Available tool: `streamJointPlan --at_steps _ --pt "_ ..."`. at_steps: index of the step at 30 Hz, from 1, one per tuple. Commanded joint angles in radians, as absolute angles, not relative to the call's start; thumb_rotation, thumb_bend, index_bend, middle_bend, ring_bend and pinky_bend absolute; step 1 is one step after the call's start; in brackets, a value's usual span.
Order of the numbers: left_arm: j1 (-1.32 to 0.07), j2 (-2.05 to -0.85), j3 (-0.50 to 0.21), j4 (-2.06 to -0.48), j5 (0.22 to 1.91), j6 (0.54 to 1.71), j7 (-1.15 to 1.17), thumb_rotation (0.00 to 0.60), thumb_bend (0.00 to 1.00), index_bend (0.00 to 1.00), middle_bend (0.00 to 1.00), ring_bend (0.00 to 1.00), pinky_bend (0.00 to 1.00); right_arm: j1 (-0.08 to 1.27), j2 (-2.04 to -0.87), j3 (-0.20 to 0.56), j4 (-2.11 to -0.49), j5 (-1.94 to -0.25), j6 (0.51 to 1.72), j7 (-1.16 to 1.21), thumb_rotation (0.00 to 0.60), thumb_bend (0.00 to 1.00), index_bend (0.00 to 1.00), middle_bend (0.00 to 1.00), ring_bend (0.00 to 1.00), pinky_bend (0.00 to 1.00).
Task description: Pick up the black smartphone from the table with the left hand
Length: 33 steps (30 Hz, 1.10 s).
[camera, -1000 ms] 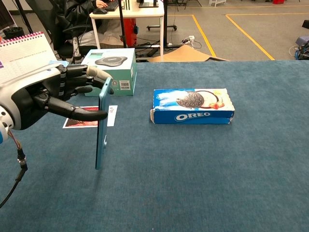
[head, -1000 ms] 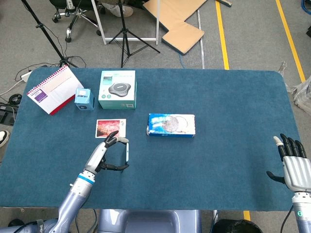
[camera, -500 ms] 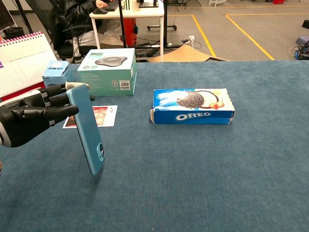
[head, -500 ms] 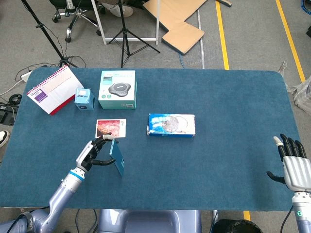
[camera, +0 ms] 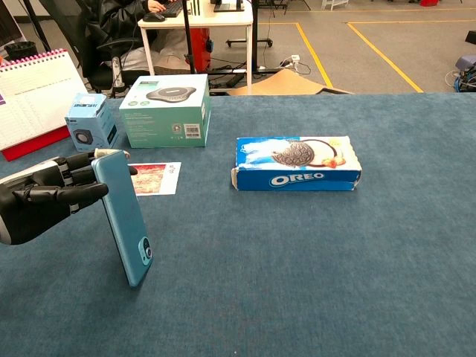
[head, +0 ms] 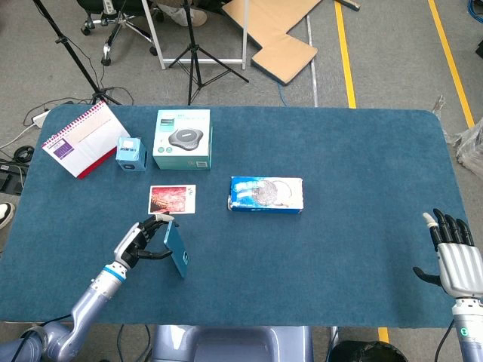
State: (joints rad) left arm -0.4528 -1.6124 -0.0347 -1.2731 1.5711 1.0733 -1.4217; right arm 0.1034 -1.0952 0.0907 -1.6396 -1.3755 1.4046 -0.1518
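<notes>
Since a second ago the left hand (camera: 41, 204) has moved left and down and turned the smartphone (camera: 123, 219), so its teal back with the camera lens now faces the chest camera where only a thin edge showed before. The hand pinches the phone near its top edge between thumb and fingers (camera: 63, 195). The phone's long axis runs steeply up and down, its top leaning toward the hand, its lower end with the lens close to the blue cloth; whether it touches the cloth I cannot tell. It shows teal, not black, from this side.

Taking the cookie box (camera: 297, 163) as the landmark: it reads "OREO" in white on blue and lies flat near the middle of the worktop. The phone (head: 175, 250) and left hand (head: 139, 241) are well to its left and nearer the robot. A photo card (head: 173, 199) lies left of the box, just beyond the hand. Farther back and left stands a green carton (head: 183, 138) picturing a round black device, its print too small to read, then a small blue speaker box (head: 130, 153) and a spiral desk calendar (head: 83, 139). None of these touches the phone.

The right hand (head: 454, 260) hangs far right of the box, over the worktop's right end, fingers spread and holding nothing.
</notes>
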Motion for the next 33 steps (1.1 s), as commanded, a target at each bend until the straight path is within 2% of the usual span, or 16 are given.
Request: streamJointPlan --at_steps 1,10,16,31,33 --pt "-0.455 -1.617 -0.027 -1.251 1.572 1.084 -1.408 0.600 0.00 0.29 0.28 0.00 0.00 0.103 -1.094 0.091 -1.640 -1.376 1.406 -0.150 0.600 0.00 0.02 0.00 0.00 0.00" --pt "-0.441 -1.600 -0.031 -1.228 1.552 1.133 -1.235 0.600 0.00 0.26 0.25 0.00 0.00 0.102 -1.091 0.091 -1.643 -1.380 1.409 -0.143 0.600 0.00 0.02 0.00 0.00 0.00" --pt "-0.408 -1.558 -0.063 -1.260 1.541 1.241 -0.970 0.600 0.00 0.24 0.25 0.00 0.00 0.101 -1.087 0.091 -1.647 -1.383 1.412 -0.137 0.600 0.00 0.02 0.00 0.00 0.00" --pt "-0.303 -1.322 -0.106 -1.606 1.567 1.501 0.078 0.600 0.00 0.16 0.17 0.00 0.00 0.095 -1.073 0.092 -1.663 -1.401 1.428 -0.102 0.600 0.00 0.01 0.00 0.00 0.00" --pt "-0.281 -1.298 -0.100 -1.640 1.574 1.531 0.174 0.600 0.00 0.10 0.10 0.00 0.00 0.095 -1.071 0.092 -1.665 -1.404 1.430 -0.098 0.600 0.00 0.01 0.00 0.00 0.00"
